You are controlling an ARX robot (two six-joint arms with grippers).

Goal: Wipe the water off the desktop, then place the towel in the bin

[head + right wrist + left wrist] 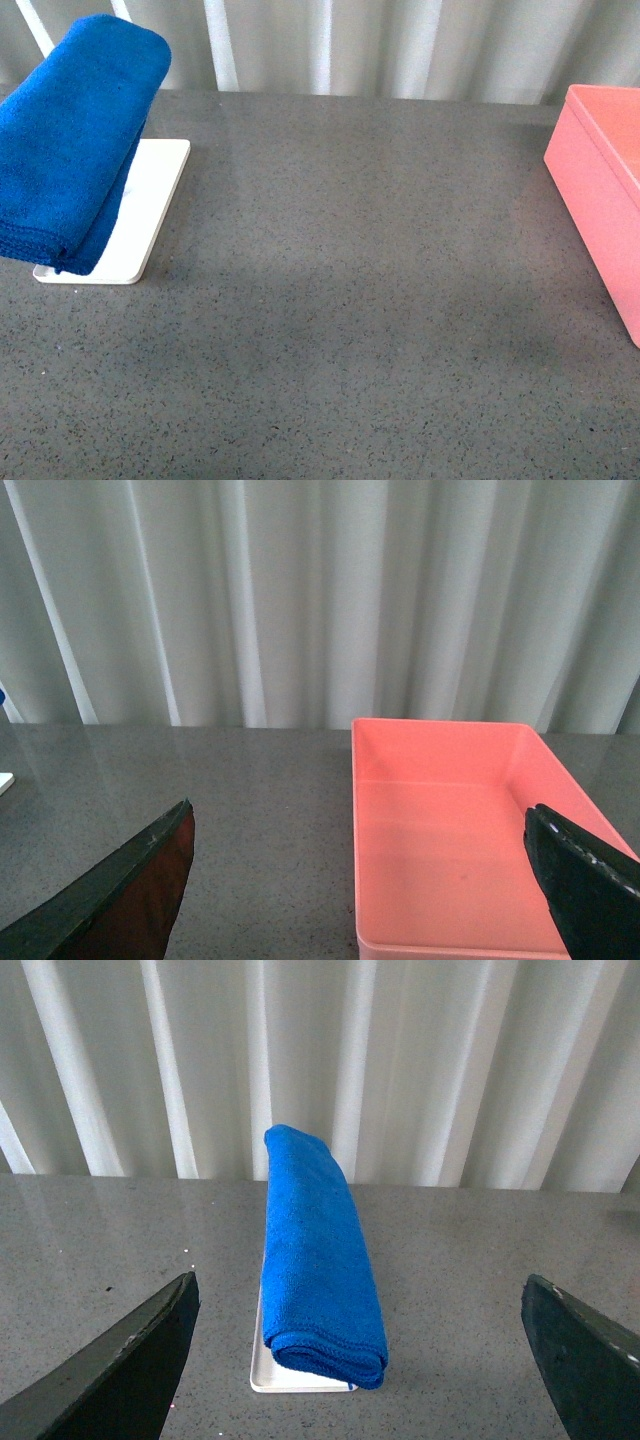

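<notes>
Towel (70,140) folded at the left, bin (600,190) at the right, both grippers spread wide and holding nothing.

The speckled grey worktop (350,300) filled the front view, and a white pleated curtain (400,45) hung behind its far edge. The pink bin sat at the right side, partly cut off in the front view; the right wrist view looked straight into its open top and smooth floor. Well apart from it, at the far left, the blue towel lay folded into a long thick bundle, lengthwise on a flat white tray (150,210), hiding most of it. The left gripper (359,1280) faced the towel's near end without touching it, jaws far apart. The right gripper (358,808) was opened just as wide and hung near the bin's near wall, clear of it.
</notes>
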